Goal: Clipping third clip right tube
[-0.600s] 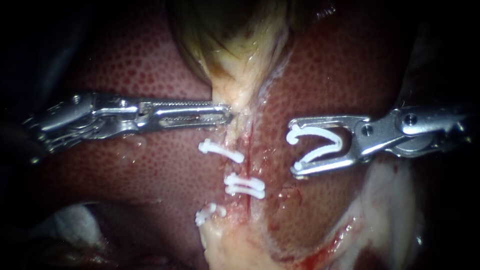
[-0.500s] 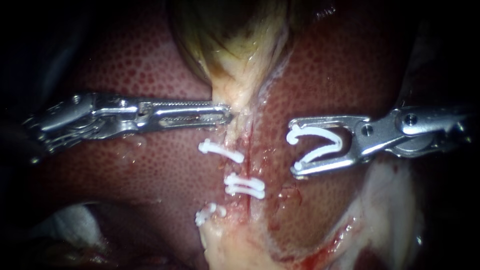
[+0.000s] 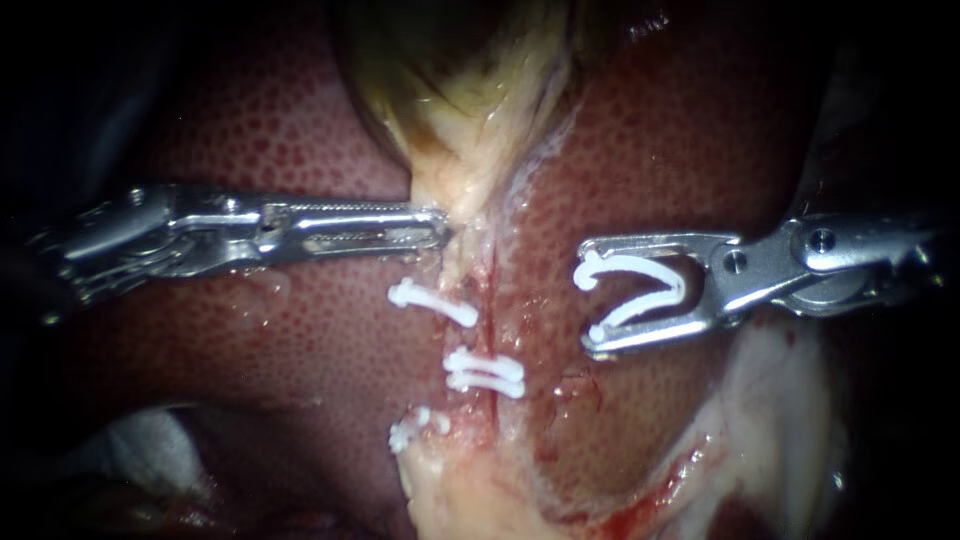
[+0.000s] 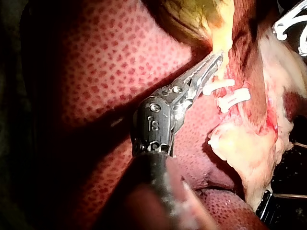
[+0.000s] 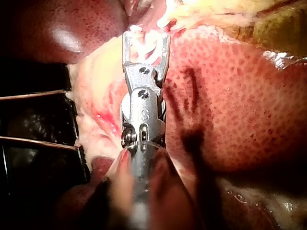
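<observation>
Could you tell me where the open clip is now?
In the endoscope view, the clip sits in the right instrument's jaws, right of the tube.

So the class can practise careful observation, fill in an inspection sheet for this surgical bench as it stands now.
Surface: liver, gallbladder above, pale tissue strip running down from it.
Job's things: three closed white clips on the strip; one open clip, clear of the tissue.
Clutter: whitish material low beside the liver, unidentifiable.
Instruments: left instrument shut on the strip's top; right instrument open, holding the open clip.
Cables: two thin wires beside the tissue.
Surroundings: nothing seen.
</observation>
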You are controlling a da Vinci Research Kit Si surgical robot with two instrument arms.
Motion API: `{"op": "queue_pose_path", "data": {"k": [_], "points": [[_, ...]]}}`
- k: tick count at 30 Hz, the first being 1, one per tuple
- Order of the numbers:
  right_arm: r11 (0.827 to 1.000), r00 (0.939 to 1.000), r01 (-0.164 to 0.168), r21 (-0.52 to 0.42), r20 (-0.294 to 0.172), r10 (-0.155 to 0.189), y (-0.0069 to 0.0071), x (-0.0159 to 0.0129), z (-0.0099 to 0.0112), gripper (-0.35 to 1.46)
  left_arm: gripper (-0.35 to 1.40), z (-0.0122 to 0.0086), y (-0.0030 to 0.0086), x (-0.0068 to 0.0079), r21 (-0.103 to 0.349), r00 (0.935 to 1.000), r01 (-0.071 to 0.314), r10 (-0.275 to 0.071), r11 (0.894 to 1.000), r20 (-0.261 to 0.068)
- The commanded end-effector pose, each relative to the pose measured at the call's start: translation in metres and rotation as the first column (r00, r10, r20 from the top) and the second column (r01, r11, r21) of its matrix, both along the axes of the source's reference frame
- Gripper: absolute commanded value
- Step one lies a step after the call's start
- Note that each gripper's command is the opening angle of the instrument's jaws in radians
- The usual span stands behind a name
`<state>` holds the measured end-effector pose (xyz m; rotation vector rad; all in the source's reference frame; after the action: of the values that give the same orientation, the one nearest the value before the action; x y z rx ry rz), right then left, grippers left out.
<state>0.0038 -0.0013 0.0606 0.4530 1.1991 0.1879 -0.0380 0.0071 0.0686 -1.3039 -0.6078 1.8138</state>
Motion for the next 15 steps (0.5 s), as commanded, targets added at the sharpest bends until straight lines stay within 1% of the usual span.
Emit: {"op": "queue_pose_path", "data": {"k": [1,4,5,6,10,15], "points": [[1.0,1.0,0.0,0.0,0.0,0.0,0.0,0.0,0.0,0.5,-0.35,-0.0005,0.0003,0.0005,-0.002,0.9999,0.01,-0.01,1.0,0.003],[1.0,1.0,0.0,-0.001,0.0,0.0,-0.0001,0.0,0.0001,0.5,-0.35,-0.0016,0.0009,0.0018,0.001,0.9998,0.021,-0.021,1.0,0.003],[1.0,1.0,0.0,-0.001,0.0,0.0,-0.0001,0.0,0.0001,0.5,-0.35,-0.0019,0.0011,0.0022,0.005,0.9995,0.032,-0.032,0.999,0.004],[1.0,1.0,0.0,-0.001,0.0,0.0,-0.0001,0.0,0.0001,0.5,-0.35,-0.0023,0.0012,0.0025,0.0,0.9995,0.033,-0.033,0.999,0.001],[1.0,1.0,0.0,-0.001,0.0,0.0,-0.0002,0.0,0.0001,0.5,-0.35,-0.0043,0.0021,0.004,-0.018,0.999,0.045,-0.045,0.999,0.005],[1.0,1.0,0.0,-0.001,0.0,0.0,-0.0002,0.0,0.0001,0.5,-0.35,-0.0063,0.0028,0.0053,-0.036,0.9982,0.059,-0.059,0.998,0.009]]}}
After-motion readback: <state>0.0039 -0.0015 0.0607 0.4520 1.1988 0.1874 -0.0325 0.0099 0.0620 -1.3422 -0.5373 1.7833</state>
